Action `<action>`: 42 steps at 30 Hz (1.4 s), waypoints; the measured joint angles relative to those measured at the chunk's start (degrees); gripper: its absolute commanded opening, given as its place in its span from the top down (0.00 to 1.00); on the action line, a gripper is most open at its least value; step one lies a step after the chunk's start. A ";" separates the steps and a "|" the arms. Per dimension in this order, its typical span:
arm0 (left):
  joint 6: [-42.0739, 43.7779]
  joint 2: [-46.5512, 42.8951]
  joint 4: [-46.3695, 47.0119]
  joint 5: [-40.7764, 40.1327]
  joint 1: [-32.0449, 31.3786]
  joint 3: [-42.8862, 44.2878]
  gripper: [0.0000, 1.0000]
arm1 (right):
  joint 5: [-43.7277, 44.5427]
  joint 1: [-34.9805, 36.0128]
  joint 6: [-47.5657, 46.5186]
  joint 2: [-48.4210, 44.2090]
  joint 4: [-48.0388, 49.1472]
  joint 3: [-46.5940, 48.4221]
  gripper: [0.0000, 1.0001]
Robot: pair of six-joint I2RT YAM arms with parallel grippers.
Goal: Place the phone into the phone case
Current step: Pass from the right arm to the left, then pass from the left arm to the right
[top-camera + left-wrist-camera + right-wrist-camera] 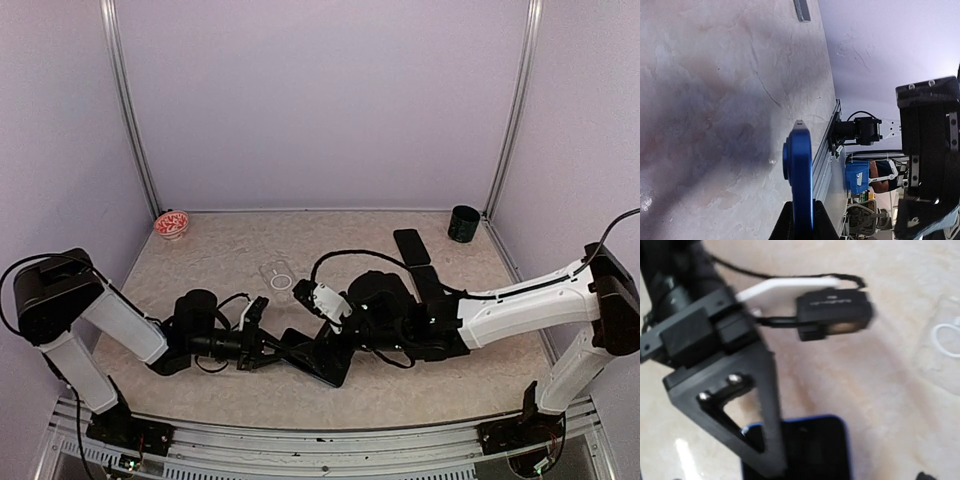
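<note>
- The left gripper (802, 222) is clamped on the blue phone (799, 170), held on edge over the table (700, 100).
- The right gripper (325, 345) stands wide open.
- The clear phone case (277, 275) lies flat nearby.

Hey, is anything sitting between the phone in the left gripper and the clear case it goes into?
Yes. The left gripper is shut on the blue phone, and the open right gripper hangs between it and the clear phone case, close to the phone. Nothing else shows on that path.
</note>
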 measured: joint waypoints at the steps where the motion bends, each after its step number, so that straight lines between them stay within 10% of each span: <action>1: 0.61 -0.92 -0.63 -0.09 -0.02 0.02 1.00 | -0.24 -0.46 0.72 -1.46 -0.09 -0.63 0.01; 18: 11.63 -19.61 -12.87 -4.22 -0.55 6.03 1.00 | -9.38 -12.98 17.46 -29.94 5.79 -18.32 0.01; 42: 11.69 -26.18 -2.91 -7.32 -1.68 6.14 1.00 | -35.12 -16.57 39.08 -20.13 31.65 -20.94 0.11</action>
